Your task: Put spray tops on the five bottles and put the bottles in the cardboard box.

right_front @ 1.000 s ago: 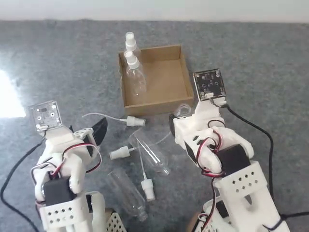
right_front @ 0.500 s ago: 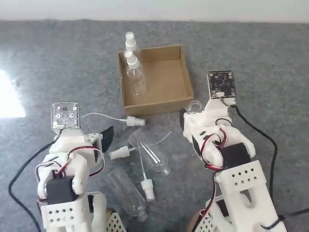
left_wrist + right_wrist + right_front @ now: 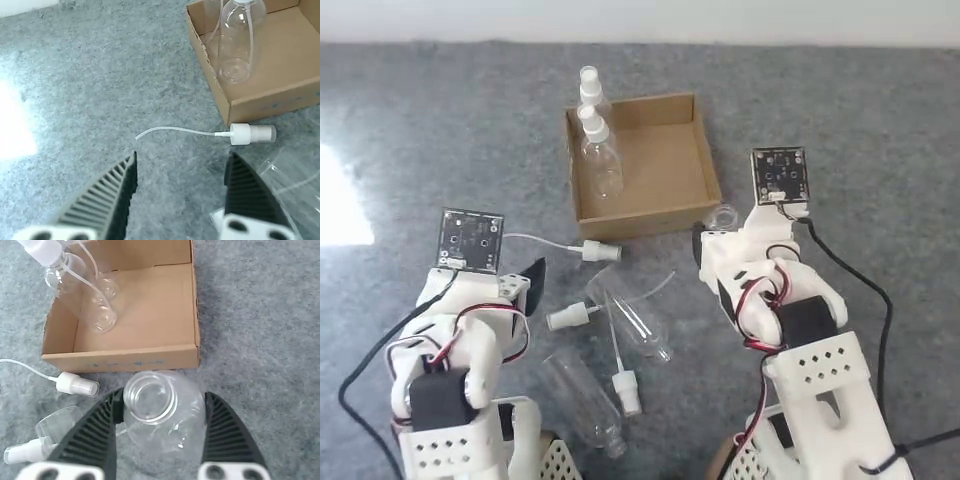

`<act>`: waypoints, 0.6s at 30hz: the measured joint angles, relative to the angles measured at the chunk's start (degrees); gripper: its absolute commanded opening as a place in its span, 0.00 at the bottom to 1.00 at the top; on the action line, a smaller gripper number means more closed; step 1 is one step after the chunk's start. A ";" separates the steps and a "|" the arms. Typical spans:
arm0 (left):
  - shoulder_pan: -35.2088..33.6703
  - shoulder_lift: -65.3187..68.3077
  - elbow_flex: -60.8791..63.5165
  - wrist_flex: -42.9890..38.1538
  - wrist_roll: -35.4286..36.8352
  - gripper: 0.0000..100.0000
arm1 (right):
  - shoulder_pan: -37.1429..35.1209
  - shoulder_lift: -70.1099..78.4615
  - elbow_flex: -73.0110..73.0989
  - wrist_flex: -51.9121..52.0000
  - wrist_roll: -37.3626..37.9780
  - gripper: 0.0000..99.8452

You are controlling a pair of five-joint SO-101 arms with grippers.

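Note:
Two clear bottles with white spray tops [image 3: 597, 140] stand in the left side of the cardboard box [image 3: 665, 175]. My right gripper [image 3: 160, 437] is shut on an open-necked clear bottle [image 3: 157, 407], held just in front of the box's near right corner [image 3: 718, 216]. My left gripper [image 3: 180, 187] is open above the table, with a loose spray top [image 3: 250, 134] and its long tube just beyond it. Two more clear bottles [image 3: 632, 315] [image 3: 585, 400] lie between the arms, with two other spray tops [image 3: 570, 317] [image 3: 626, 385] beside them.
The grey table stretches out free to the left of the box [image 3: 75, 75] and to its right [image 3: 260, 315]. A bright patch of light falls on the table's left edge [image 3: 340, 200].
My left arm has turned its gripper almost on the spot. My right arm shifted right with its bottle, then held still.

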 measured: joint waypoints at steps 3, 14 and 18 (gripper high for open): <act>0.00 0.00 0.00 0.00 -0.26 0.25 | -0.18 0.00 0.00 0.00 0.00 0.08; 0.00 4.31 -3.08 -0.53 -0.53 0.25 | -0.18 0.00 0.00 0.00 0.00 0.08; 0.00 16.00 -9.49 -0.53 -0.53 0.25 | -0.18 0.00 0.00 0.00 0.00 0.08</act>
